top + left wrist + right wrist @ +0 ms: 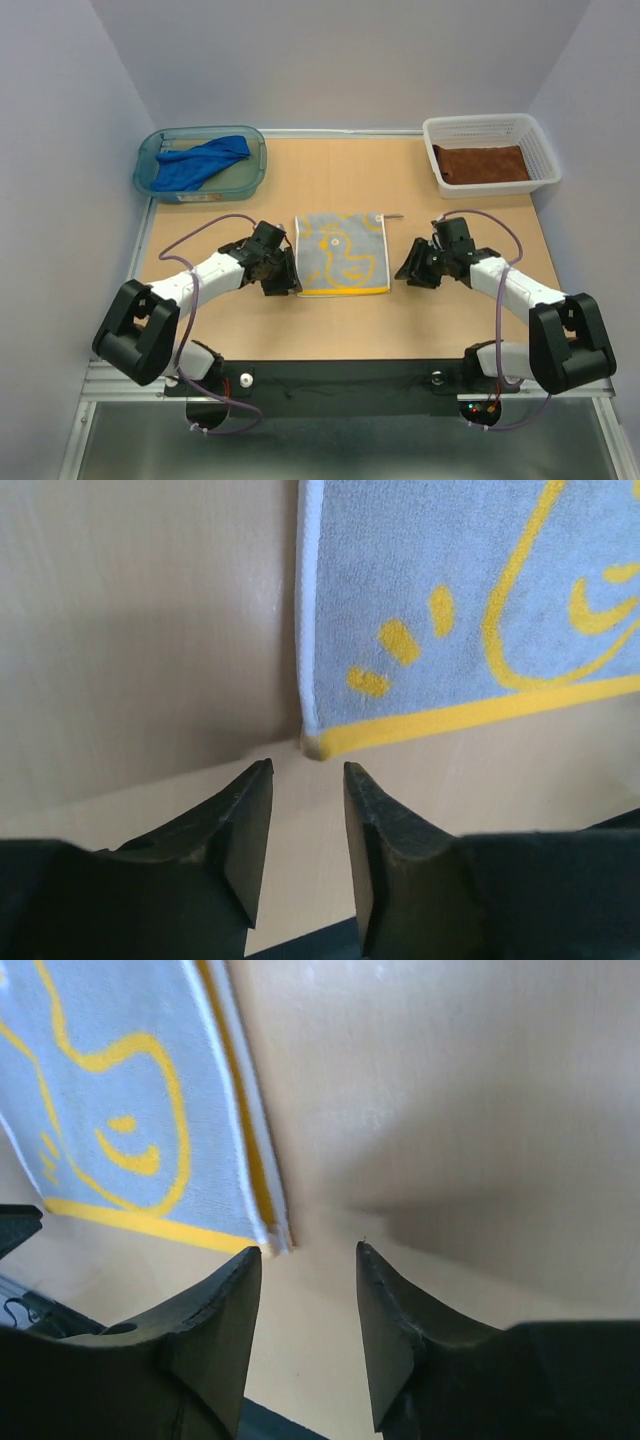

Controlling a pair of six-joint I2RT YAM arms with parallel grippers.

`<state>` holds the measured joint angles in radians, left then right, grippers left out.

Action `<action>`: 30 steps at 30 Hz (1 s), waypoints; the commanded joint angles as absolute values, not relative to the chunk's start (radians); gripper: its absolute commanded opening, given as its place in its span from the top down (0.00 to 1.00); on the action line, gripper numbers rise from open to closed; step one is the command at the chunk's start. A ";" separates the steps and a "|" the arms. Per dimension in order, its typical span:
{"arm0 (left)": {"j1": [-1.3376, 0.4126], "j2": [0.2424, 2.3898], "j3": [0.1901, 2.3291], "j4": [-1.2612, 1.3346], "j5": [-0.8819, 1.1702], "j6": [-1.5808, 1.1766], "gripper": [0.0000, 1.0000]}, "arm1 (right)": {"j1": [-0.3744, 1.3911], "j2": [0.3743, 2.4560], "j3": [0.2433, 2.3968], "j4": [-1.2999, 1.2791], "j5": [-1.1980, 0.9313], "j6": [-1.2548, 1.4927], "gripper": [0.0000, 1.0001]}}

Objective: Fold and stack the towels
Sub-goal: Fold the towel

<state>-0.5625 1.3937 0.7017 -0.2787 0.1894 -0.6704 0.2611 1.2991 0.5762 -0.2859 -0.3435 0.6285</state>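
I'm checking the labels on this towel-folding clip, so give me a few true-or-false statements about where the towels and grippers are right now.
1. The blue towel lies in the teal tub. True.
2. The brown towel lies in the teal tub too. False: it is in the white basket.
3. The left gripper clamps the duck-patterned towel. False: its jaws are apart and empty, beside the towel's corner.
4. The right gripper is open and holds nothing. True.
5. All three towels are stacked. False: they lie in three separate places.
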 commanded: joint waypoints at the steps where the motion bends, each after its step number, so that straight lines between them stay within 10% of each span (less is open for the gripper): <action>1: -0.560 1.290 0.739 -0.374 0.160 -0.653 0.44 | 0.261 1.253 0.698 -0.342 -0.279 0.568 0.51; 11: -0.534 1.403 1.003 -0.316 0.075 -0.603 0.43 | 0.261 1.440 0.980 -0.218 -0.396 0.514 0.55; 20: -0.483 1.810 1.336 -0.216 0.121 -0.537 0.75 | 0.262 1.767 1.181 0.095 -0.445 0.609 0.66; 30: -0.377 1.959 1.279 -0.097 0.164 -0.520 0.82 | 0.253 1.974 1.085 0.346 -0.419 0.670 0.69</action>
<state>-0.4114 1.9503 1.3140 -0.1707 0.1326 -0.5465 0.2611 1.9511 1.1515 0.1612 -0.4316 0.6289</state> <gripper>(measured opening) 0.181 0.320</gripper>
